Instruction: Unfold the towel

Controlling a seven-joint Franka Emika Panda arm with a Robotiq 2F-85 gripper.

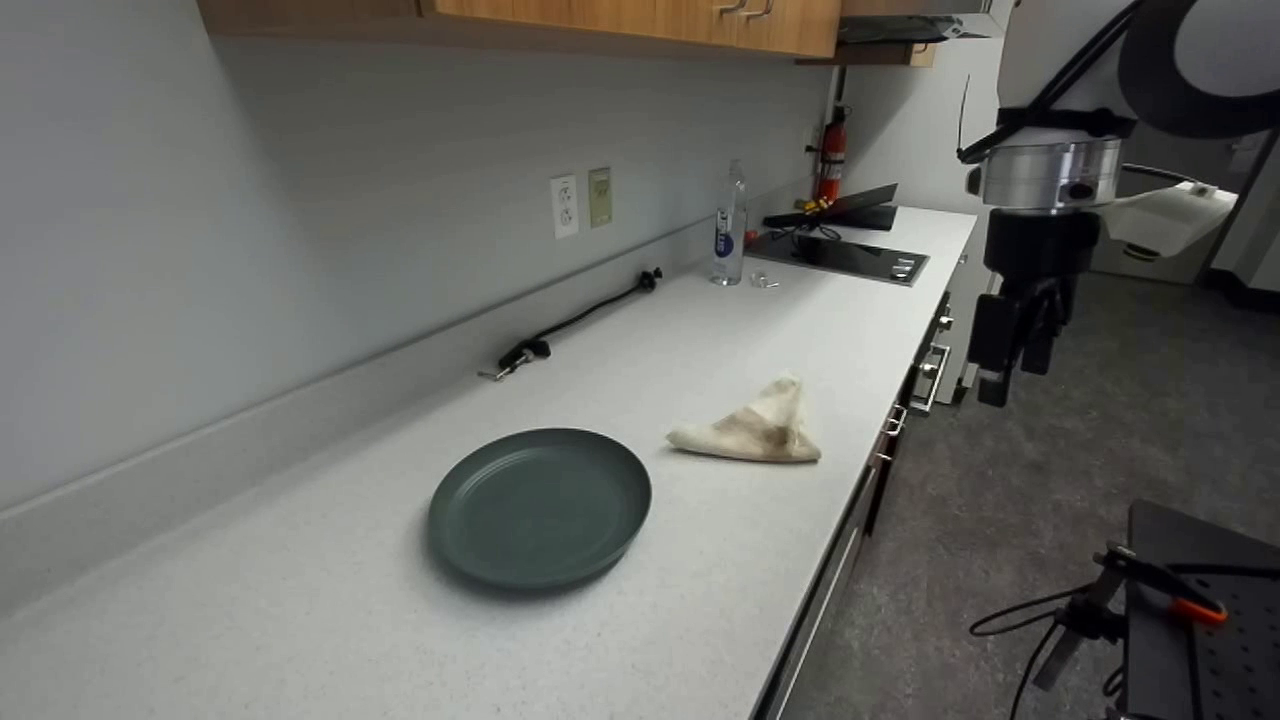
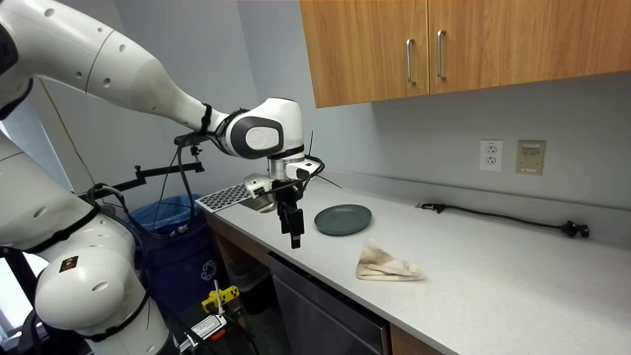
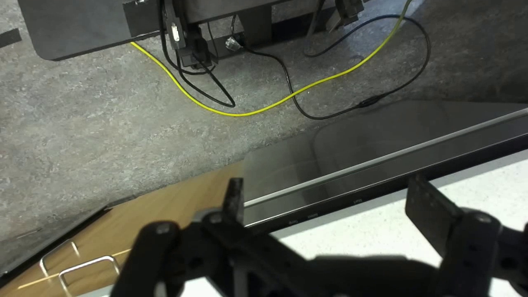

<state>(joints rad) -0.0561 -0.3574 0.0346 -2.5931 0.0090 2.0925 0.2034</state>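
The cream towel (image 1: 750, 428) lies folded into a rough triangle on the white bench (image 1: 715, 590), nearer the front edge than the back, with the dark green plate (image 1: 540, 508) near it. The towel's inner layers are hidden, and I cannot tell whether the brown patch is stain or shadow. By the front edge, well apart from the towel, hangs the gripper (image 3: 330, 202), its fingers (image 3: 429, 212) spread wide; their lower parts blur to black in the wrist view, which takes in only part of the bench along that edge, above the dishwasher (image 3: 371, 140), whose lettering is hard to read. Both exterior views cut off the arm (image 2: 128, 74). Along the back edge lies a black gooseneck (image 2: 503, 216); farther on, toward the cooktop (image 1: 850, 257), a clear plastic bottle (image 1: 729, 238) stands upright, a small clear thing (image 1: 763, 281) beside it hard to make out. Toward the bench's opposite end a panel (image 2: 224, 198) meets the front edge, its pattern too small to make out
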